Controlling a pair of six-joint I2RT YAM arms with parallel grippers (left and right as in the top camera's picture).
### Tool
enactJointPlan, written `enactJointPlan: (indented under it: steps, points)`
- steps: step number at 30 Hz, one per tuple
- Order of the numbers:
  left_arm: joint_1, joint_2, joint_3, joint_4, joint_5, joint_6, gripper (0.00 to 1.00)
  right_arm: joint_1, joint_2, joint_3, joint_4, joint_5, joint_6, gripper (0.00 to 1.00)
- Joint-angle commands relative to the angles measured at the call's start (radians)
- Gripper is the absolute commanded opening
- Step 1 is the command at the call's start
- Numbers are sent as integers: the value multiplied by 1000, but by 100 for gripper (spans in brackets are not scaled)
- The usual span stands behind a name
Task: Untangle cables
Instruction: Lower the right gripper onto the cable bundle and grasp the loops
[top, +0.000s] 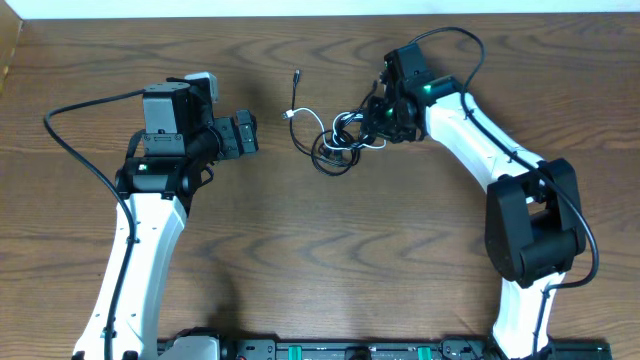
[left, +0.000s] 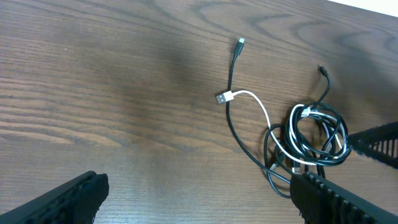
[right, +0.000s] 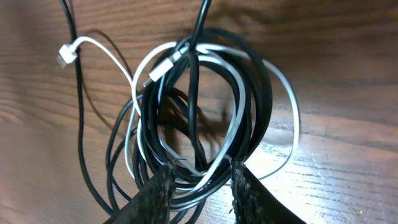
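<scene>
Now my right claw (right: 200, 171) hovers part open at the right edge of the cables (right: 194, 93), black and white strands coiled together on the table (top: 300, 250). Two loose plug ends trail toward my left claw (top: 243, 134), which hangs spread wide, well apart from them.

Place: looking like a robotics lab, bench-test setup.
Counter (top: 300, 250): wood-grain top, filling nearly every view.
Arms: left arm (top: 140, 250) & right arm (top: 470, 130), white w/ black joints, reaching in from the near edge.
Mount: black rail (top: 330, 350) w/ green tabs, running along the front btwn the bases.
Wiring: thick black wires (top: 50, 125) looping off the arms.
Props: cables (top: 335, 140), blk + wht, lying tangled mid-counter.
Backdrop: pale wall (top: 300, 8) showing along the far edge.
</scene>
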Motion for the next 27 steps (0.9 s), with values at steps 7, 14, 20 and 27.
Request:
enactJointPlan:
  steps: [7, 14, 20, 27]
  points:
    - [5, 8, 16, -3, -17, -9, 99, 13, 62, 2, -10, 19, 23, 18]
    - [2, 10, 15, -3, -16, -10, 99, 21, 65, -3, -11, 32, 23, 25]
    - [2, 11, 13, -6, -16, -9, 99, 24, 65, -33, 8, 53, 31, 25]
    - [2, 11, 13, -6, -16, -10, 99, 23, 65, -43, 58, 53, 37, 6]
